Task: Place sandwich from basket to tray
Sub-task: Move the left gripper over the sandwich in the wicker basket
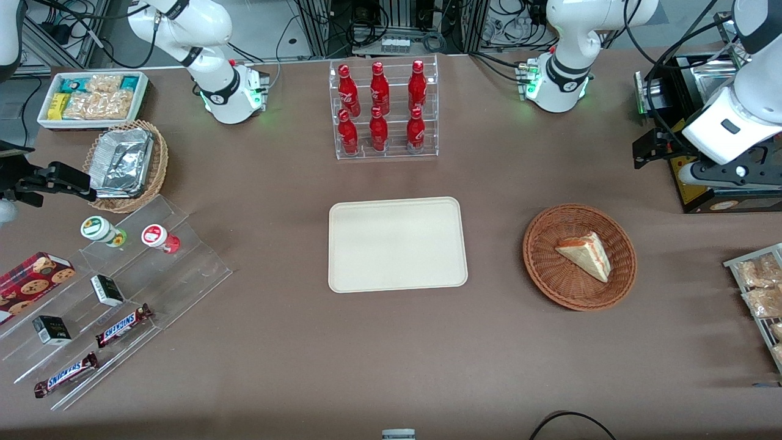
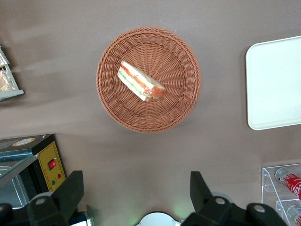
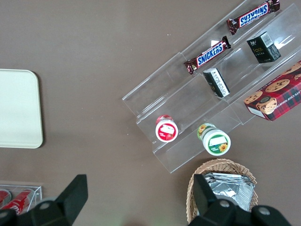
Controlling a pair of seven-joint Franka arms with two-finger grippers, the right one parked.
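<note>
Brown tabletop (image 1: 275, 342) under tray (image 1: 397, 244), basket (image 1: 553, 281); end effector (image 2: 136, 197) spread wide above.

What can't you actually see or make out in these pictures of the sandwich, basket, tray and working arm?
- Triangular white-bread sandwich in the round reddish-brown wicker basket: its underside is hidden in both views.
- Flat cream rectangular tray: cut off by the left wrist view's edge; whole in the front view.
- Working arm's gripper, jaws open, above the table beside the basket: the front view's edge cuts off much of its arm.
</note>
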